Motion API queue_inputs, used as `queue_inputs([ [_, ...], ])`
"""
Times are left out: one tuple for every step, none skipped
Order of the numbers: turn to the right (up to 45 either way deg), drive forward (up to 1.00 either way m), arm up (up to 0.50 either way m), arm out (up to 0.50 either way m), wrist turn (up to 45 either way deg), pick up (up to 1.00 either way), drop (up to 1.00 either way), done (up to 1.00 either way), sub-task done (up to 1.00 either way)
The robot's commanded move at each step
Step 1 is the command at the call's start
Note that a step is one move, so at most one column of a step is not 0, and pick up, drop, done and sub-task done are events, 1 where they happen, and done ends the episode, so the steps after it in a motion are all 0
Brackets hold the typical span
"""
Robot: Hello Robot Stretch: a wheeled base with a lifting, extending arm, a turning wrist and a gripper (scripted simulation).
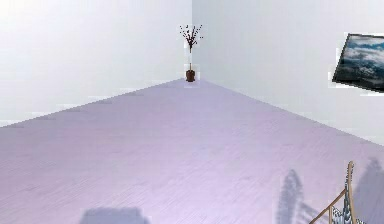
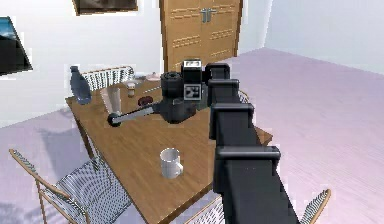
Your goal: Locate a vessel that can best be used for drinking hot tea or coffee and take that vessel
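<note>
Gripper [image 2: 119, 121] seen against table [image 2: 125, 165], fingers pointing to the arm side view's left. Cannot tell whether open or shut, nor whether it holds anything: items stand behind it. Left to right on table: blue bottle [image 2: 78, 85], pale cup [image 2: 113, 100] near fingertips, white mug [image 2: 171, 162] upright by the near edge, well apart from gripper. Arm [image 2: 240, 150] right of mug; door [image 2: 205, 35] behind. Forward view: potted plant [image 1: 190, 72] in far corner, picture [image 1: 362, 62] on right wall.
</note>
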Motion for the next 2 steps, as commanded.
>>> queue_inputs([
  [0.0,0.0,0.0,0.0,42.0,0.0,0.0,0.0,0.0],
  [0.0,0.0,-0.28,0.0,0.0,0.0,0.0,0.0,0.0],
])
